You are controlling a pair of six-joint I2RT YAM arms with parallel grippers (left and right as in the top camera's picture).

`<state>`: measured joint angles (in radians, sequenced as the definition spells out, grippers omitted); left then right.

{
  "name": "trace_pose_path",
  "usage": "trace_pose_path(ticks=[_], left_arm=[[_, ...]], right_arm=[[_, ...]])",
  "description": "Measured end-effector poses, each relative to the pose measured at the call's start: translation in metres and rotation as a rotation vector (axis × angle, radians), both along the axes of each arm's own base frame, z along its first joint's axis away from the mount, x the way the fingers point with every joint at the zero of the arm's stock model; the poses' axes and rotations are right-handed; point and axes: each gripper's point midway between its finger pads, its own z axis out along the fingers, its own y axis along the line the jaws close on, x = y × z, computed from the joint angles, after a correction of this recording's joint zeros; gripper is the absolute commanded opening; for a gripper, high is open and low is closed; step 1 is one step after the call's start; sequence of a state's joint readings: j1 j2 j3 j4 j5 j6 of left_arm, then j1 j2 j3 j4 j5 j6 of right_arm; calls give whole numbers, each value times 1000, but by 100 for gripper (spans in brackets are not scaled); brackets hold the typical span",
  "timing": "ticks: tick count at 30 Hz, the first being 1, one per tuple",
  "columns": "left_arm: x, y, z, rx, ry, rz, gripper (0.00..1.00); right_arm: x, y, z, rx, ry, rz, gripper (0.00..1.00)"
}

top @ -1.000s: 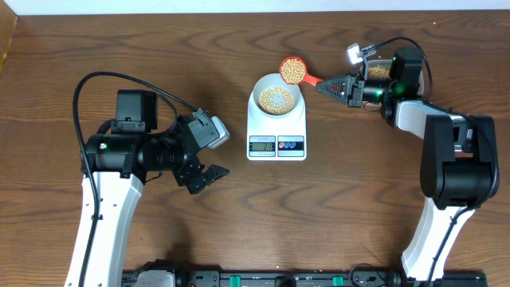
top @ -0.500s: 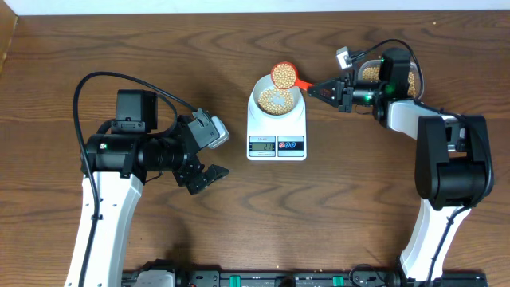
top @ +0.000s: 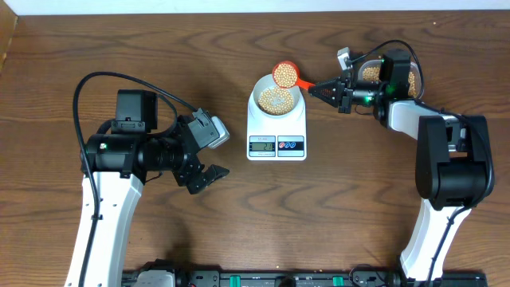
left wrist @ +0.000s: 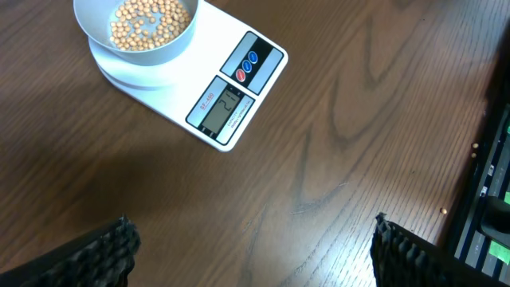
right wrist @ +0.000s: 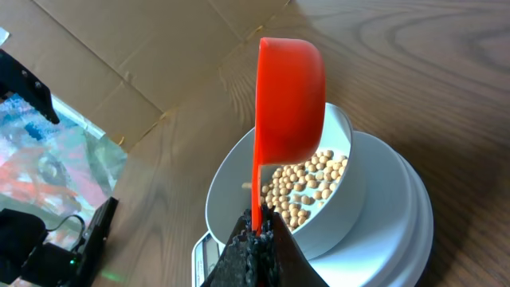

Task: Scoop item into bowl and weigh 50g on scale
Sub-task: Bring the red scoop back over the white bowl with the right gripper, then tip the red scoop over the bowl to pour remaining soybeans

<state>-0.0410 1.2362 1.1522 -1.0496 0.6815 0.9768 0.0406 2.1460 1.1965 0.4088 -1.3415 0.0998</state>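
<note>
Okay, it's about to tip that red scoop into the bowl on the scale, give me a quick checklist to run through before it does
1. Grip on the red scoop: ok, the right gripper is shut on its handle.
2. Scoop above the bowl: partly, the cup hangs over the bowl's back rim.
3. Scoop loaded: ok, beans show in it from overhead.
4. Bowl seated on the scale: ok, it sits on the round platform.
5. Display reading: cannot tell, the digits are too small.
6. Left gripper clear of the scale: ok, open and off to the side.
</note>
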Motion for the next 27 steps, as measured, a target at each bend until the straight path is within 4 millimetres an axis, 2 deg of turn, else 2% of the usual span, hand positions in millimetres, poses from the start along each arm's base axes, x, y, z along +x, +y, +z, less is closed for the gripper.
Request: trace_pose_path(ticks=[15,23,27], left_arm=[[0,0,0,0,0,0,95],[0,0,0,0,0,0,96],[0,0,0,0,0,0,95]], right_arm=[[4,0,-1,-18,-38,-16,1],[-3,14,-6,-29,-28,10,1],[-5,14,-2,-31,-27,13,1]])
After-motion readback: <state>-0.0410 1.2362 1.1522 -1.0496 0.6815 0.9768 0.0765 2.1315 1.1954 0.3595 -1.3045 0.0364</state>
